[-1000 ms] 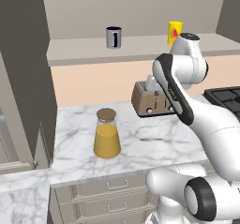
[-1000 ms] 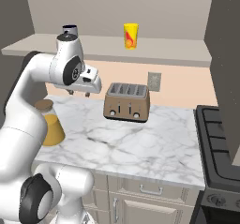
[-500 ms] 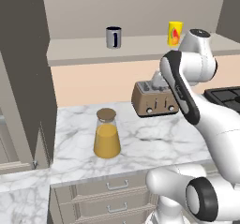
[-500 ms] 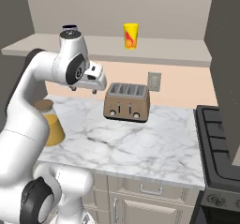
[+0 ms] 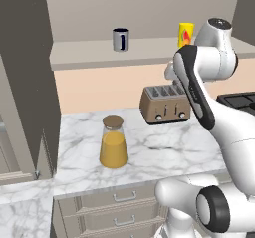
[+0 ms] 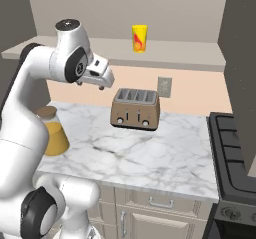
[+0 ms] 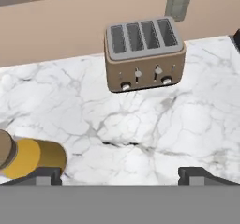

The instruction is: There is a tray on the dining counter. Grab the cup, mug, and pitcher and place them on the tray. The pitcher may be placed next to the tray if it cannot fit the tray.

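One pitcher (image 5: pixel 113 143) | one mug (image 5: pixel 120 39) | one cup (image 6: pixel 139 38) | one toaster (image 7: pixel 144 53) | hand (image 7: pixel 120 174) spread wide, empty

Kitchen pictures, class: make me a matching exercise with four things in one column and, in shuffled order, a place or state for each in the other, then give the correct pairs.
Column one:
1. mug
2. cup
3. pitcher
4. gripper

Column two:
A. stands on the marble worktop, left of the toaster in the left base view
B. yellow, on the high ledge above the toaster
C. open and empty, in the air over the worktop
D. silver-grey, on the high ledge, further left in the left base view

Pairs: 1-D, 2-B, 3-A, 4-C
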{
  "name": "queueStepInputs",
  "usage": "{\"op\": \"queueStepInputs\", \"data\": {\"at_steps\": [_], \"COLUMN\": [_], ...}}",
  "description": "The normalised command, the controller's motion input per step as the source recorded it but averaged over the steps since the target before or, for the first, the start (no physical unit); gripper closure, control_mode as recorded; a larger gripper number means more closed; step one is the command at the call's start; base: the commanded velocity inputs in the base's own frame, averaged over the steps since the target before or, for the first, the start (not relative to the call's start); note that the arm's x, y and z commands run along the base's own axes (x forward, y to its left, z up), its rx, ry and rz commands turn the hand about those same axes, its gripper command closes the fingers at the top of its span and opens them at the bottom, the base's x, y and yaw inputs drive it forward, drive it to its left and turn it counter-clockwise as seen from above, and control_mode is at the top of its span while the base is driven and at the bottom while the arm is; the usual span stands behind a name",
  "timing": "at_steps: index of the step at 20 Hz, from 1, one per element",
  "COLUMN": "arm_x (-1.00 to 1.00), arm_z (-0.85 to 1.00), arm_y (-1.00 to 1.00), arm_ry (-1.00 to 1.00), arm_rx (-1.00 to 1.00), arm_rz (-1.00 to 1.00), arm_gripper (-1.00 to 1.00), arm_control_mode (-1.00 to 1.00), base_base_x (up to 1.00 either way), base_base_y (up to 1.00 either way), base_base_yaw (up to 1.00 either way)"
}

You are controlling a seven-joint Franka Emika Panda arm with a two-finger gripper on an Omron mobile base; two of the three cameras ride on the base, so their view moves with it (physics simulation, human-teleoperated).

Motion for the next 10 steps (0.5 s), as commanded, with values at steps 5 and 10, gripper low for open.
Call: {"op": "queueStepInputs", "data": {"at_steps": [5,10], "arm_x": [-0.01,0.0], "arm_z": [0.21,0.0], "arm_y": [-0.06,-0.06], "arm_ry": [-0.17,-0.09], "arm_rx": [0.09,0.16], "arm_rz": [-0.18,-0.19], "arm_gripper": [-1.0,-1.0], "arm_control_mode": [-1.0,-1.0], "base_base_x": [0.0,0.0], "base_base_y": [0.0,0.0], "base_base_yaw": [0.0,0.0]}}
